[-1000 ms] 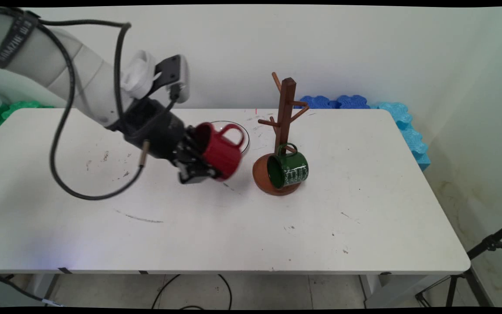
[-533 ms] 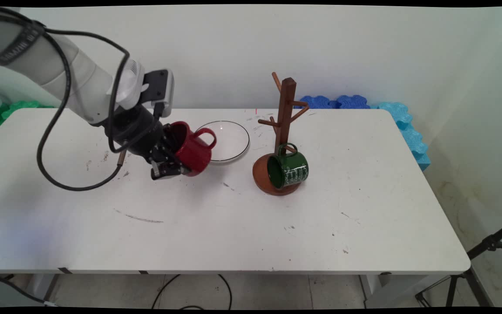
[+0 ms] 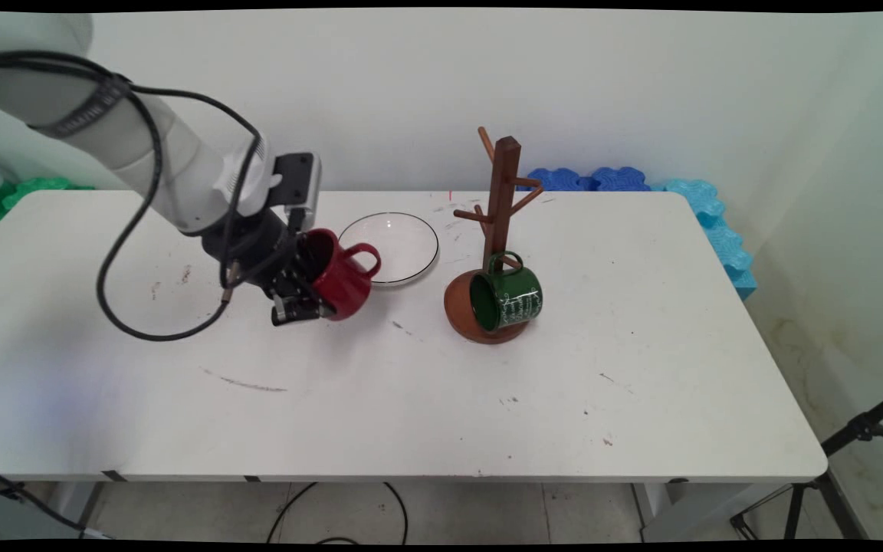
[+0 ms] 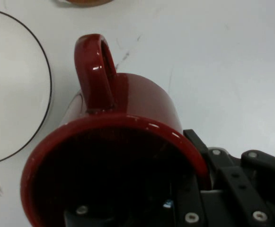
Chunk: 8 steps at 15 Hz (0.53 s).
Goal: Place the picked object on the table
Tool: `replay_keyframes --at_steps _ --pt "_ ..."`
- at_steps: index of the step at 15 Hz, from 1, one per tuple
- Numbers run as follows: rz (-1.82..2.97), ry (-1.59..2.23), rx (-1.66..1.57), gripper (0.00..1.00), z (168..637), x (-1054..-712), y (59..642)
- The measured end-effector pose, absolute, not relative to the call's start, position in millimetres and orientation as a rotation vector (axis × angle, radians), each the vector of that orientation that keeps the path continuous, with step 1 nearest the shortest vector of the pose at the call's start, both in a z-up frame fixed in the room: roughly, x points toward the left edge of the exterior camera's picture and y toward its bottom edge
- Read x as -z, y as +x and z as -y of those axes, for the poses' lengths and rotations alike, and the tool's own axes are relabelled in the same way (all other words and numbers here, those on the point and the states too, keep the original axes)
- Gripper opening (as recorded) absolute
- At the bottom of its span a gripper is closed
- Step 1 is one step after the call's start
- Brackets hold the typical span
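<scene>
1. One red mug (image 3: pixel 342 276) is clamped in the gripper (image 3: pixel 297 299), with one finger seen inside the mouth and the other outside the wall, so the rim is pinched between them.
2. The mug is held tipped on its side just over the table (image 3: pixel 411 399), left of centre. Whether it's touching the surface can't be told.
3. Its long axis is pointed away from the hand toward the right, mouth facing the hand, handle turned up and toward the far side.
4. A clear glass plate (image 3: pixel 399 245) with a dark rim is seen just right of and beyond the mug, close to the handle.
5. Farther right, a wooden mug tree (image 3: pixel 501 207) is stood up, with a green mug (image 3: pixel 509 299) hung low on it, well apart from the gripper.
</scene>
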State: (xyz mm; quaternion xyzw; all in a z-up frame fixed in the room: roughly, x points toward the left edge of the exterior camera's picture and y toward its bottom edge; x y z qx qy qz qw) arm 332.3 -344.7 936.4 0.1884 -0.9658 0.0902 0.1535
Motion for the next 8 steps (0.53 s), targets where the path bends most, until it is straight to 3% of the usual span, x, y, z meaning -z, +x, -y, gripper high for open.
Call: replay_keyframes --at_steps 8 --pt "2.803 0.553 -0.231 0.0 369 -903 333"
